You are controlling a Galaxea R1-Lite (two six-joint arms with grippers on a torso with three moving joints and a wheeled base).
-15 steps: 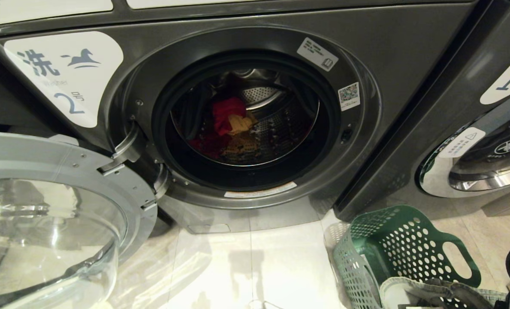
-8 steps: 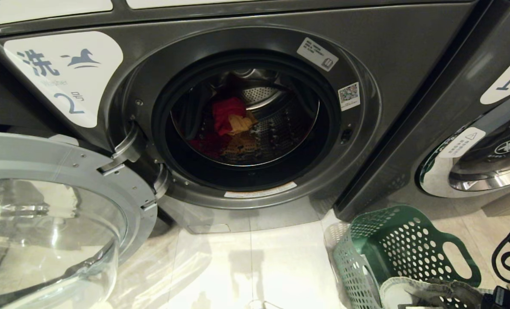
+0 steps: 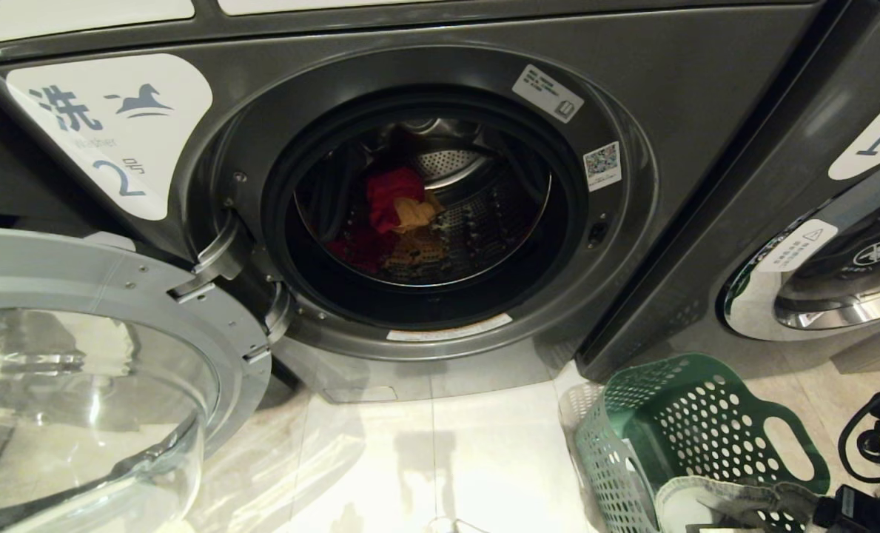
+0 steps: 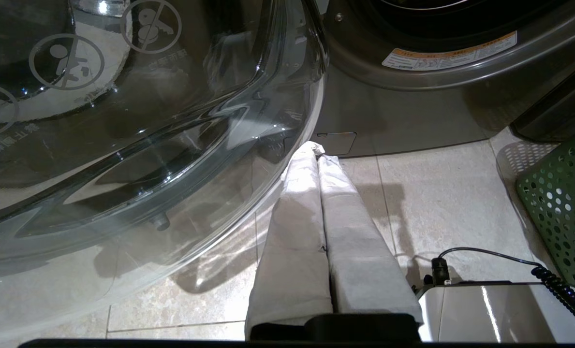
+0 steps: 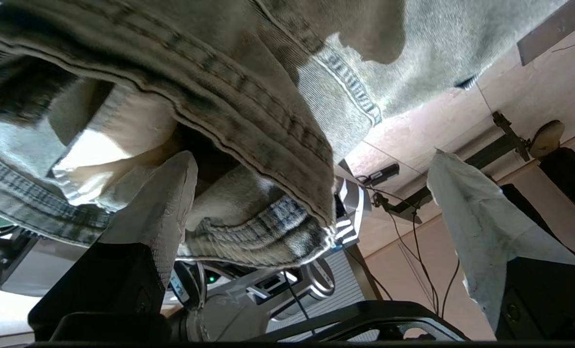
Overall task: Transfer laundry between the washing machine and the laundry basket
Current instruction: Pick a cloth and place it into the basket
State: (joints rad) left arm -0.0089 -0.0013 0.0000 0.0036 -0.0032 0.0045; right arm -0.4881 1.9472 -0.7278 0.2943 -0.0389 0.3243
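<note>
The washing machine (image 3: 676,89) marked 2 stands with its round door (image 3: 114,281) swung open to the left. Red laundry (image 3: 389,194) and a mustard-yellow piece (image 3: 414,213) lie deep in the drum. At the lower right, the green laundry basket (image 3: 706,414) sits on the floor with a grey denim garment (image 3: 736,497) at its near end. My right gripper (image 5: 311,154) is open right at that garment (image 5: 248,96), one cloth-covered finger (image 5: 161,203) against its folds. My left gripper (image 4: 317,151) is shut and holds nothing, low over the tiles beside the door glass (image 4: 123,121).
Machine 1 (image 3: 854,244) stands at the right with its door closed. My right arm's black cables (image 3: 872,437) and wrist (image 3: 858,507) show at the lower right edge. Pale floor tiles (image 3: 447,459) lie between the open door and the basket (image 4: 563,203).
My right arm's cables and black wrist have come further into the lower right corner, toward the garment in the basket. The machine, door, drum laundry and left arm are unchanged.
</note>
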